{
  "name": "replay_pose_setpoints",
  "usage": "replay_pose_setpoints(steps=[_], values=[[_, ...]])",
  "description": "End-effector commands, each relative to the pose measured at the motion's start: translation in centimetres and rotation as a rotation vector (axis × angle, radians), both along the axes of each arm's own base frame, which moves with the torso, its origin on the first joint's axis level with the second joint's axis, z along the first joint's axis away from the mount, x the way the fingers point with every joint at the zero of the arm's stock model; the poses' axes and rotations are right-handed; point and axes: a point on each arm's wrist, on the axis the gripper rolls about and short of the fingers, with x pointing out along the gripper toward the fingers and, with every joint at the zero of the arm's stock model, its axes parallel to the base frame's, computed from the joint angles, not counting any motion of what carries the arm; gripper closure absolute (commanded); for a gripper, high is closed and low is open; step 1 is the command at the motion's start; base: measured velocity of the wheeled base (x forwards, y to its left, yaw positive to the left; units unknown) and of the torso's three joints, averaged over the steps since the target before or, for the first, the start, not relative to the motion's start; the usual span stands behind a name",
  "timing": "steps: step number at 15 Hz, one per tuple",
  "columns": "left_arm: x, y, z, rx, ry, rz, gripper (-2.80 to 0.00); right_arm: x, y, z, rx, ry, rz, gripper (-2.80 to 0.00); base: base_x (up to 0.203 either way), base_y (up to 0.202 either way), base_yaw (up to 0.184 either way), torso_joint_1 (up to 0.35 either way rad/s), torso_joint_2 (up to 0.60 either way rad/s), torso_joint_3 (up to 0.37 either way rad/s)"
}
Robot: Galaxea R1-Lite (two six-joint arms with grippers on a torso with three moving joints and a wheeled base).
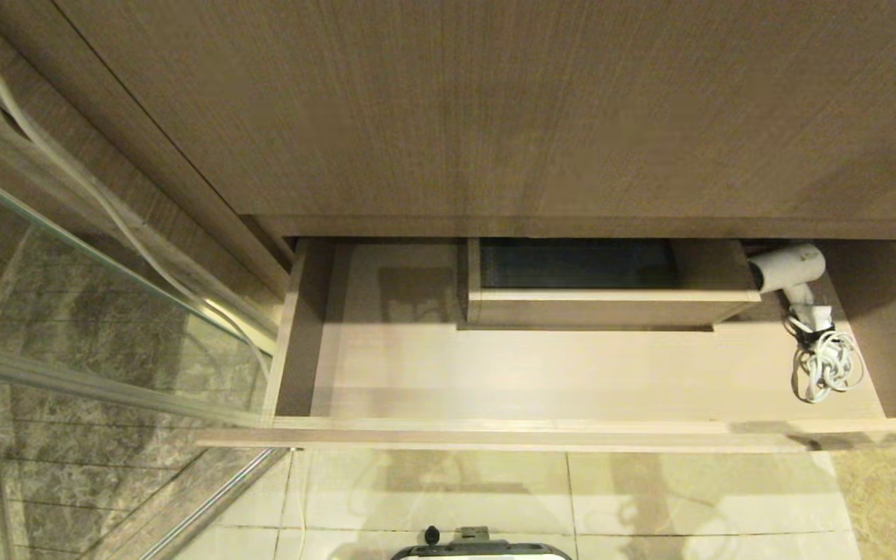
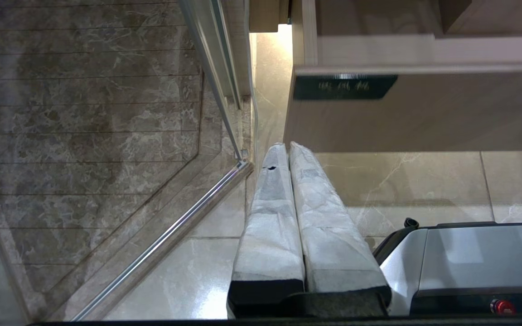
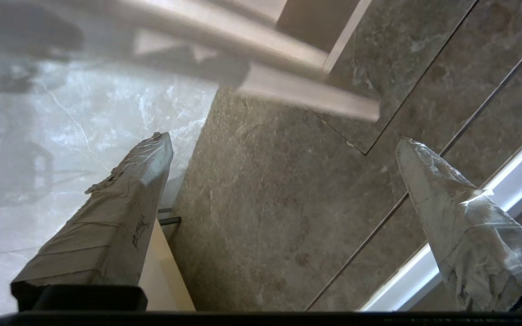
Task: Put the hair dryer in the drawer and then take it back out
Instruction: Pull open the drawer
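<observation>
I'm looking down on a wood-grain cabinet front [image 1: 495,109] over pale glossy floor tiles [image 1: 572,498], with a glass partition [image 1: 67,257] and dark marbled tiling [image 1: 90,467] on my left, all under warm light.

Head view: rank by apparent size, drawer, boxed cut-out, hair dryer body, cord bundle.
1. drawer
2. boxed cut-out
3. hair dryer body and cord bundle: look about alike, so not ranked against each other.
</observation>
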Motion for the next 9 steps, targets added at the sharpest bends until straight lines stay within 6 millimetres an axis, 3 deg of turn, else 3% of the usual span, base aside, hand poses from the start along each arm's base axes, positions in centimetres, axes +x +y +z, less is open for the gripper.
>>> replay_pose_setpoints(steps=[1, 9], values=[[0.0, 0.0, 0.0, 0.0, -0.001, 0.0, 0.0, 0.7, -0.5, 0.2, 0.004, 0.0, -0.03, -2.8, 0.0, 0.0, 0.0, 0.0, 0.0, 0.0], [0.0, 0.0, 0.0, 0.0, -0.001, 0.0, 0.0, 4.4, -4.7, 2.2, 0.046, -0.065, -0.247, -2.8, 0.0, 0.0, 0.0, 0.0, 0.0, 0.0]])
